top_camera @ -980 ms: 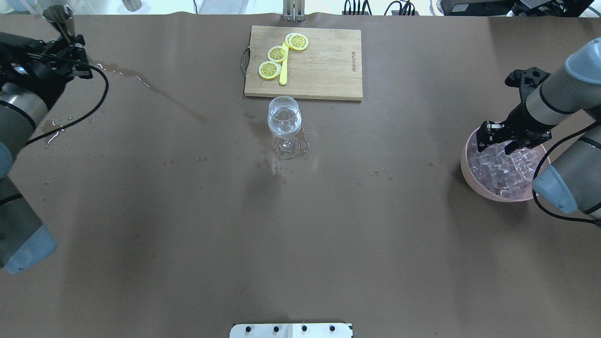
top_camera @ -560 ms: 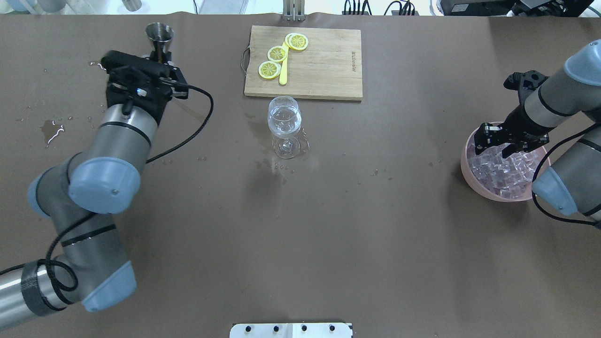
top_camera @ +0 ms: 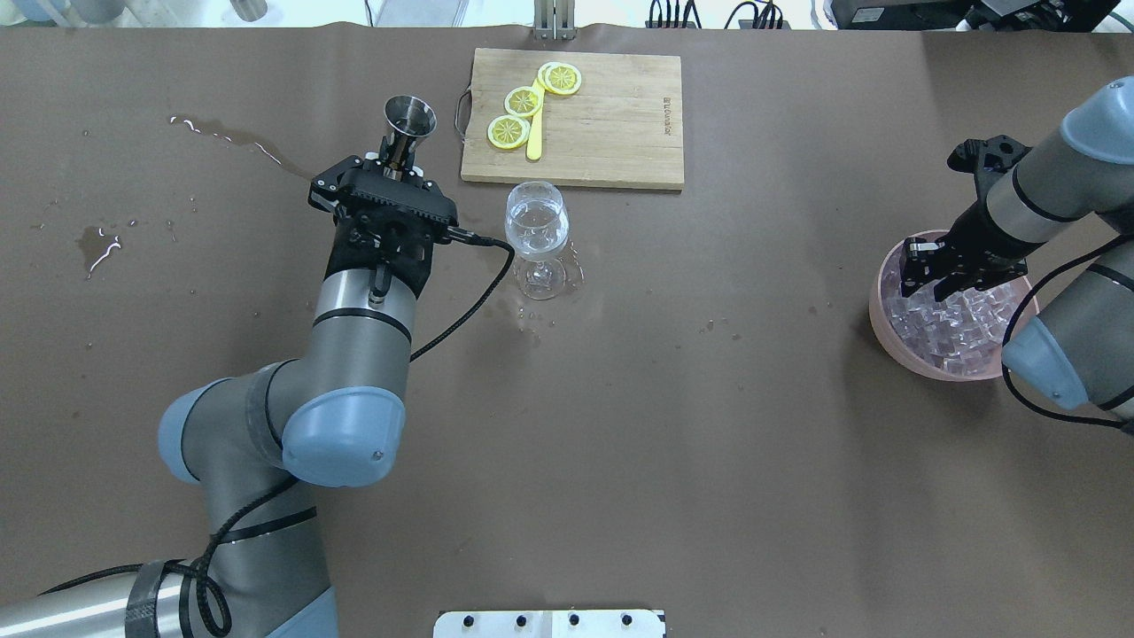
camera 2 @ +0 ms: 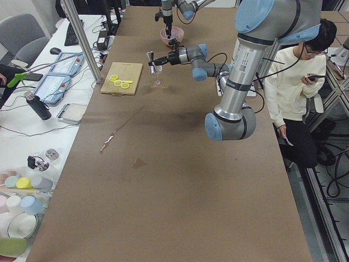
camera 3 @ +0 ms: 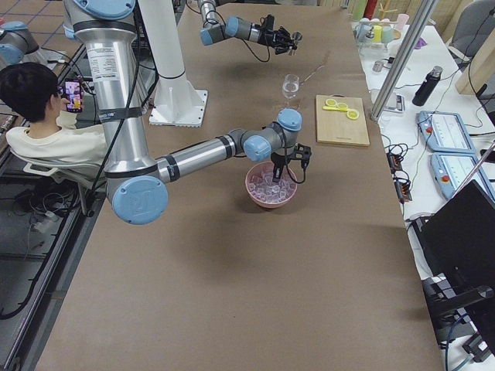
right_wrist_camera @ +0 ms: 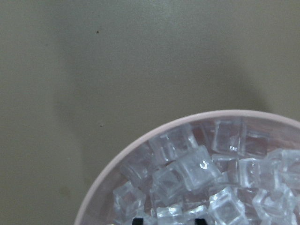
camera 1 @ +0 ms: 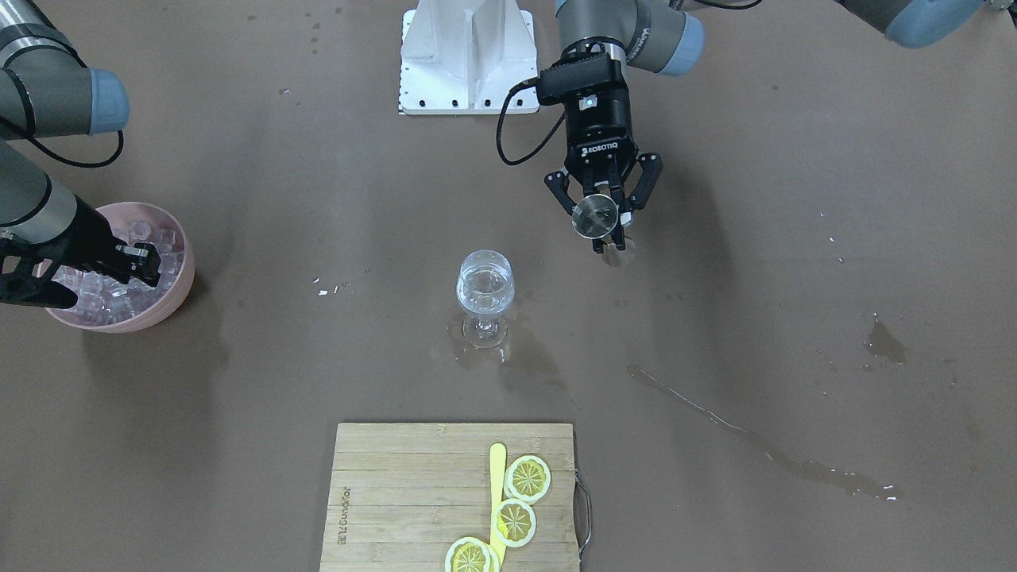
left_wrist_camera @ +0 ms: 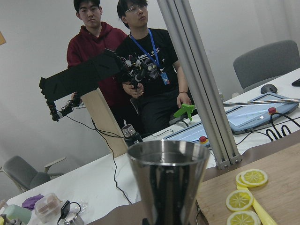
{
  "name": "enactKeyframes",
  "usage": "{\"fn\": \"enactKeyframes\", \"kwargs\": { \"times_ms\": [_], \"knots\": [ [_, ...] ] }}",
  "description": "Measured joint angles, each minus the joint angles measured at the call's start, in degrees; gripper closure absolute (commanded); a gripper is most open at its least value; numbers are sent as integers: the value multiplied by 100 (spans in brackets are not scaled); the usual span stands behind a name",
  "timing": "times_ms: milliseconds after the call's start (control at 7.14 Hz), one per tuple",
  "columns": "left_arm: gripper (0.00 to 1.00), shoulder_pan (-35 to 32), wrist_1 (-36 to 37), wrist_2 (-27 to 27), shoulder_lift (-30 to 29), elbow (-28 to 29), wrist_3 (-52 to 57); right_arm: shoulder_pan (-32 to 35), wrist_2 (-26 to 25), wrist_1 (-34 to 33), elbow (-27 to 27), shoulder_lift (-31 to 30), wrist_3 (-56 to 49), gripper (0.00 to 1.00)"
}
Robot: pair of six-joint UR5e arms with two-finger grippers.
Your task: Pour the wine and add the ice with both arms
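Observation:
My left gripper [top_camera: 397, 164] is shut on the waist of a steel jigger [top_camera: 409, 120], held upright above the table just left of the stemmed glass [top_camera: 536, 221]. The jigger [left_wrist_camera: 168, 173] stands at the bottom middle of the left wrist view. The glass [camera 1: 485, 287] stands in front of the board with a little clear wine in its bowl. My right gripper [top_camera: 932, 282] is open, its tips down among the ice [top_camera: 952, 319] in the pink bowl [top_camera: 877, 297]. The right wrist view shows the ice cubes [right_wrist_camera: 197, 168] and both fingertips [right_wrist_camera: 137, 220] apart at its bottom edge.
A wooden cutting board [top_camera: 611, 124] with lemon slices [top_camera: 523, 102] and a yellow knife lies behind the glass. Wet streaks [top_camera: 266, 155] and a puddle [top_camera: 97, 244] mark the left side. The white stand base [camera 1: 469, 56] is at the robot's edge.
My left arm has swung from the far left edge to the right with the jigger, up beside the glass. My right gripper has shifted slightly within the ice bowl.

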Motion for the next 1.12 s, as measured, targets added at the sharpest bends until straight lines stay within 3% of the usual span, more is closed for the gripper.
{"fn": "enactKeyframes", "kwargs": {
  "times_ms": [560,840,980,1120],
  "knots": [
    [100,131,1205,406,-231,56,0,-19,-7,0,-4,13,-31,95],
    [100,154,1746,476,-492,112,0,-20,4,-1,8,20,-24,96],
    [100,165,1885,499,-590,190,0,-20,9,-6,23,30,-16,95],
    [100,178,1939,547,-657,305,0,-20,13,-32,66,33,-10,64]
  ]
}}
